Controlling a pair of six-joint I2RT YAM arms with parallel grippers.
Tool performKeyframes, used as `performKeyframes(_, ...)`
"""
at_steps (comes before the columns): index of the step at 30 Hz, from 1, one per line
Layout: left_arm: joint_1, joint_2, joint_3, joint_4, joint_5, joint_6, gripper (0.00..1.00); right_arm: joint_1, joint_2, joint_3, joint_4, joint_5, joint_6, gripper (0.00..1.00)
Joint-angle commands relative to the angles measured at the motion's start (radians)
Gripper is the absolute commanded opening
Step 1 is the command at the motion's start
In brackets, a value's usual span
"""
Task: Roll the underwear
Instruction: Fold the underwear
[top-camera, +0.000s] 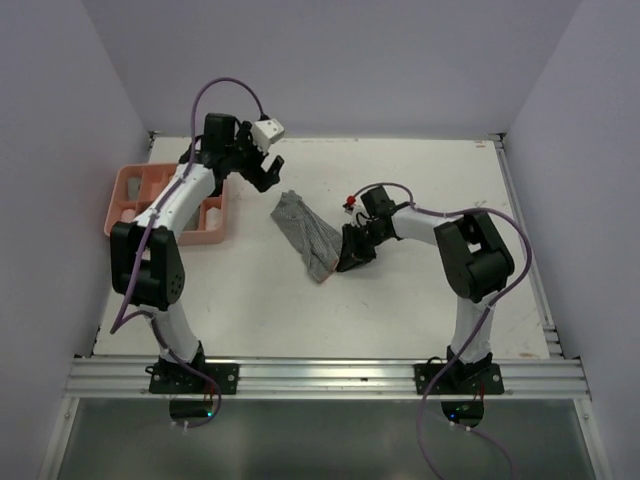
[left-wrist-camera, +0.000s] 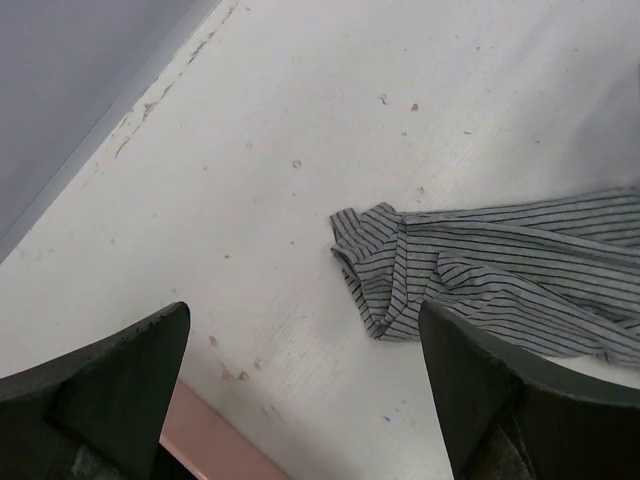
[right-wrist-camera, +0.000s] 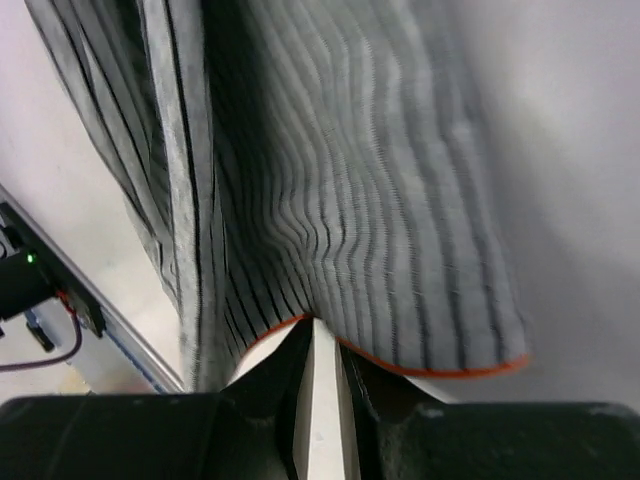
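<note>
- Right of the tray (top-camera: 118, 200), apart from it on the white table (top-camera: 430, 170), lies the striped underwear (top-camera: 303, 233), stretched out long.
- Just beyond the tray's far right corner hovers the left gripper (top-camera: 265, 175), its jaws spread wide and nothing between them. It does not touch the underwear.
- At the underwear's end farthest from the tray sits the right gripper (top-camera: 352, 250). Its jaws are pressed nearly together and pinch the cloth at its orange-edged border.
</note>
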Motion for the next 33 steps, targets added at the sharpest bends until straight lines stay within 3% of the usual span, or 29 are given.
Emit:
performKeyframes(1,0.032,-0.091,-0.116,0.030,-0.059,-0.179,1.00,0.136,-0.094,-0.119,0.091,0.007,0.118,0.19)
performKeyframes(5,0.055,-0.129,-0.181,-0.169,0.098,-0.104,1.00,0.143,-0.282,-0.156,0.128,-0.005,0.202,0.16)
performKeyframes(9,0.043,-0.223,-0.372,-0.084,0.039,-0.156,1.00,0.092,-0.376,-0.007,-0.074,0.172,0.084,0.14)
performKeyframes(15,0.016,-0.217,-0.483,-0.036,-0.010,-0.193,1.00,0.038,-0.212,0.158,-0.116,0.328,0.000,0.08)
performKeyframes(21,0.013,-0.133,-0.451,-0.019,0.014,-0.239,1.00,0.035,0.001,0.276,-0.062,0.251,-0.016,0.03)
performKeyframes(27,0.000,-0.056,-0.385,-0.018,0.031,-0.262,1.00,0.043,0.063,0.209,-0.056,0.260,-0.033,0.00)
performKeyframes(33,-0.022,0.015,-0.334,0.014,0.043,-0.282,1.00,0.085,-0.061,-0.034,0.028,0.243,0.024,0.00)
